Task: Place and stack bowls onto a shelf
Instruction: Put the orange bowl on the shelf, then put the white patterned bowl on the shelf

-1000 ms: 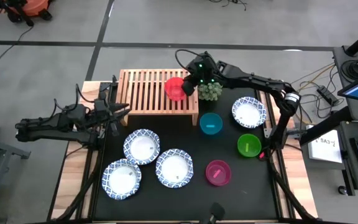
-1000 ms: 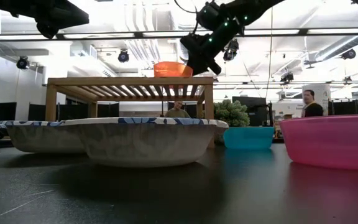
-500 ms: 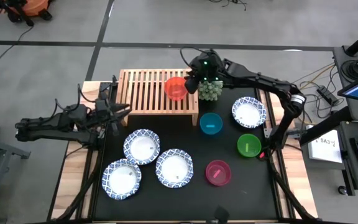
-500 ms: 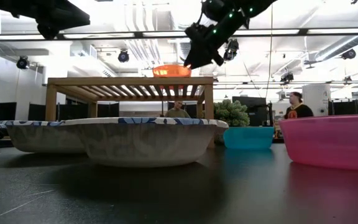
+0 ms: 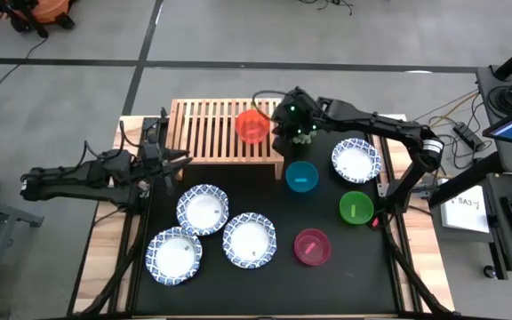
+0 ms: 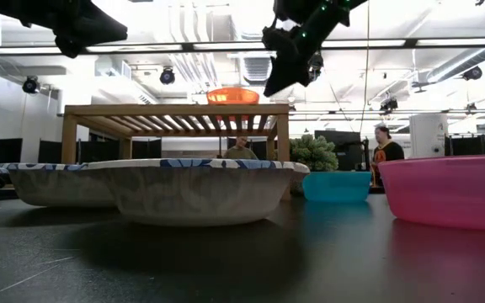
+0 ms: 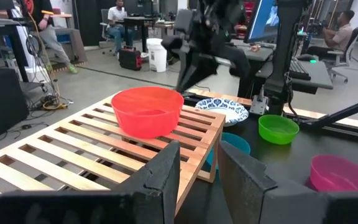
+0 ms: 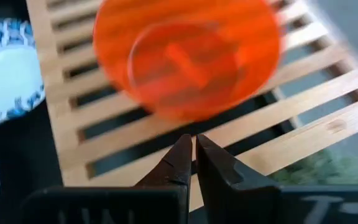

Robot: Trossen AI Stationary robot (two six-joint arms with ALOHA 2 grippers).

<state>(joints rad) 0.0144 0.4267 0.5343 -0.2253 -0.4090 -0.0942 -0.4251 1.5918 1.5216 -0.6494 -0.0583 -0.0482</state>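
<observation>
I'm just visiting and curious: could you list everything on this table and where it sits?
Shelf: one, light wood, far side of the table.
Red bowl: one, on the shelf's right part.
Plant: one, green, right of the shelf.
Patterned bowls: four, white and blue; three at near left, one at right.
Blue bowl: one, centre.
Green bowl: one, right.
Magenta bowl: one, near right.
Left claw: open, waiting left of the shelf.
Right claw: slightly open, empty, above the shelf's right end.
</observation>
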